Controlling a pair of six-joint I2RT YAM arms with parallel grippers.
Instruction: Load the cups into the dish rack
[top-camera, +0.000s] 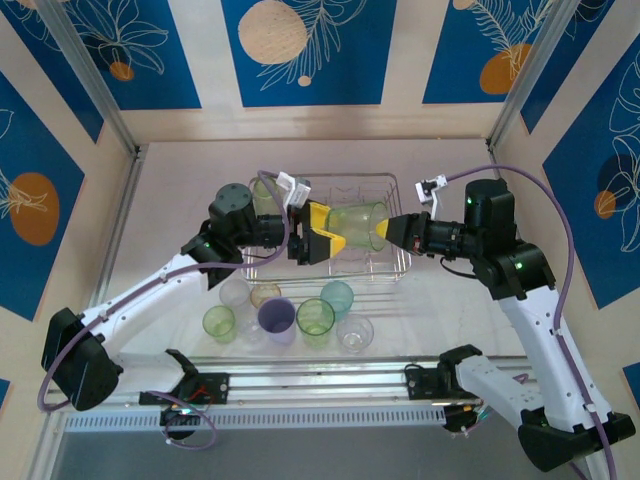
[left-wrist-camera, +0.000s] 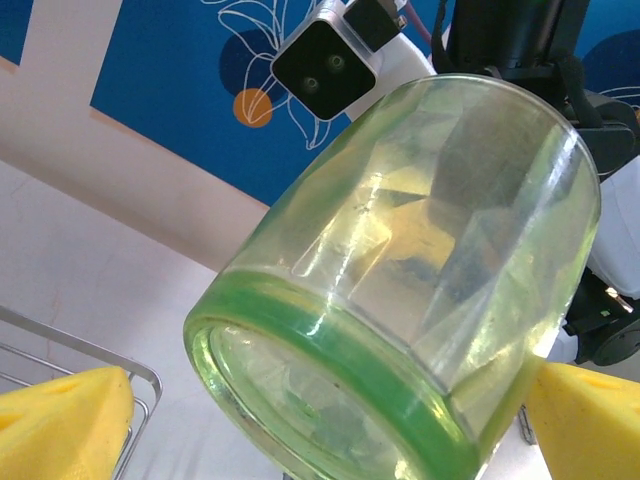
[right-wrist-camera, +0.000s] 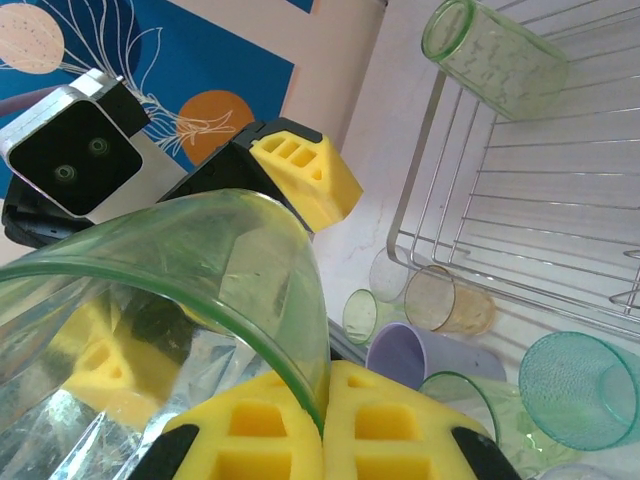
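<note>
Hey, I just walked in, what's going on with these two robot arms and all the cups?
The right gripper is shut on the rim of a green cup, holding it on its side above the dish rack. The left gripper is open, its fingers either side of the cup's base. A second cup lies in the rack's back left corner; the other cups stand on the table in front.

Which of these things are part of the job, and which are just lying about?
Job: pale green translucent tumbler in the right gripper; silvery wire dish rack; green tumbler already in it; loose plastic tumblers on the table.
Lying about: blue patterned wall panels; metal rail.
</note>
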